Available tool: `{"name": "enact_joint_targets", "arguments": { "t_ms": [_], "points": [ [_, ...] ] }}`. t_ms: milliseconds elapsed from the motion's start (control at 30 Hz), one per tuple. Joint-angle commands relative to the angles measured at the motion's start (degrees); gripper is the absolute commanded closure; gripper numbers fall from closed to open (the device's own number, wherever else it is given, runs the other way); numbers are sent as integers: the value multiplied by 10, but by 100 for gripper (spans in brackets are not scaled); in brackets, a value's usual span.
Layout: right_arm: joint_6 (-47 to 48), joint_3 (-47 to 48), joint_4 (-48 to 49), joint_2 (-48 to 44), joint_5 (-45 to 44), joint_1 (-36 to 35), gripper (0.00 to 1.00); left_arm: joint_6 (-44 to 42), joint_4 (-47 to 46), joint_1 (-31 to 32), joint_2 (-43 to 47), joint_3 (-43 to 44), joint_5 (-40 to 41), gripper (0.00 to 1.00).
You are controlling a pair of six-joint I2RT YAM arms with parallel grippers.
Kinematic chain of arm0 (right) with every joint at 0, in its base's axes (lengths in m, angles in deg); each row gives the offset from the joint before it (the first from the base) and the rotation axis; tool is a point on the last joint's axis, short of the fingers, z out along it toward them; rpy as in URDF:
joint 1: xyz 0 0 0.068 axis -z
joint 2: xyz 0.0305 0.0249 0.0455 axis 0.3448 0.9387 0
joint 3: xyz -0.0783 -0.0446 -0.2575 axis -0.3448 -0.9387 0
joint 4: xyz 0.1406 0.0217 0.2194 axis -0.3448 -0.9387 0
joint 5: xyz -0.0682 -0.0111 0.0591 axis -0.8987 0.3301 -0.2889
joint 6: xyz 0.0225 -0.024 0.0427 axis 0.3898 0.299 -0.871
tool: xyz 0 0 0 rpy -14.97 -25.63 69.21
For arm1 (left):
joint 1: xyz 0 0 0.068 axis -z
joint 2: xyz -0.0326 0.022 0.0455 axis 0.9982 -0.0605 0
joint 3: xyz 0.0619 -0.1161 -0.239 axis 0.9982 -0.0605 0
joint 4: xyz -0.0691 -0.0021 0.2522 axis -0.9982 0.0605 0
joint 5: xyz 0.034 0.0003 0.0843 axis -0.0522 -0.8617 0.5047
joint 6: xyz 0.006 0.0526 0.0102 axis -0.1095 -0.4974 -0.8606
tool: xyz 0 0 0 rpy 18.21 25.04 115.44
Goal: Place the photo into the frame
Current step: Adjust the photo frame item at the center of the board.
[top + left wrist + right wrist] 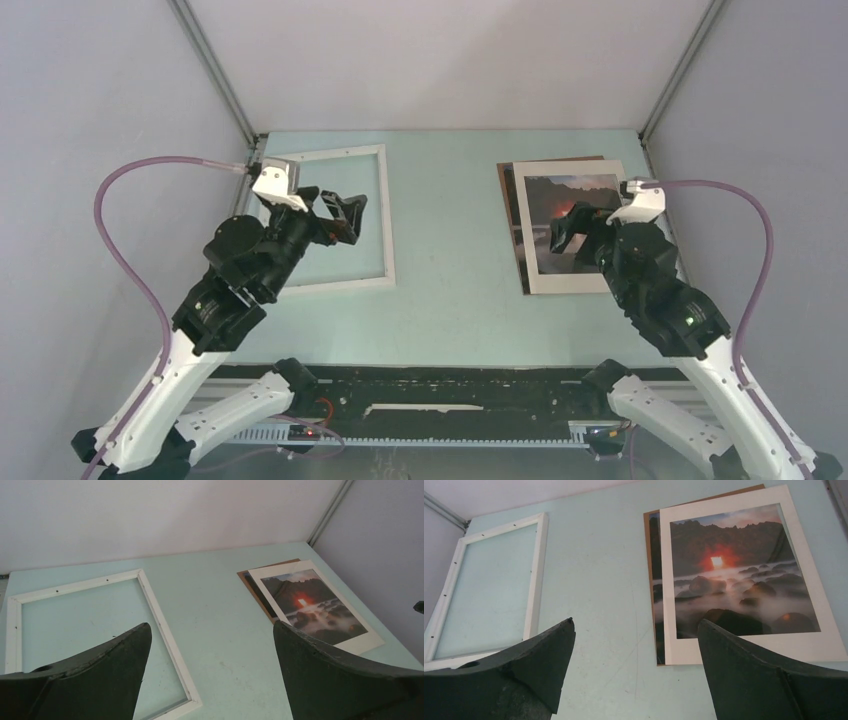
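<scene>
The frame (386, 222) is a thin white rectangle lying flat at the left of the table, and the table's green shows through its opening. My left gripper (351, 220) hovers above the frame's right half, open and empty. In the left wrist view the frame's rim (155, 615) runs between the spread fingers of that gripper (211, 624). The photo (562, 278), a dark landscape with a red glow and a white border, lies at the right. My right gripper (562, 233) hangs open over the photo. The right wrist view shows the photo (739, 580) ahead of that gripper (636, 621), and the frame (536, 575) at left.
A brown backing board (507, 195) lies under the photo, showing along its left and top edges (650, 555). Grey enclosure walls stand close on the left, right and back. A black rail (430, 385) runs along the near table edge. Purple cables loop from both wrists.
</scene>
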Motion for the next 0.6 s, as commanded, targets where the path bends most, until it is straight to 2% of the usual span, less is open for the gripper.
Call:
{"name": "enact_joint_targets", "arguments": {
  "t_ms": [0,100,267,433,567],
  "points": [
    [-18,-2,32,40,16,12,0,-10,-2,4,-3,-23,-5,0],
    [-17,-3,52,94,79,38,0,13,-6,5,-13,-41,-32,0],
    [-34,-15,107,176,138,101,0,77,-18,5,-45,-71,-96,0],
    [-113,-51,208,252,328,271,0,158,-73,5,-78,-129,-198,0],
    [-112,-50,257,319,346,363,0,217,-122,5,-107,-178,-242,0]
  ]
}}
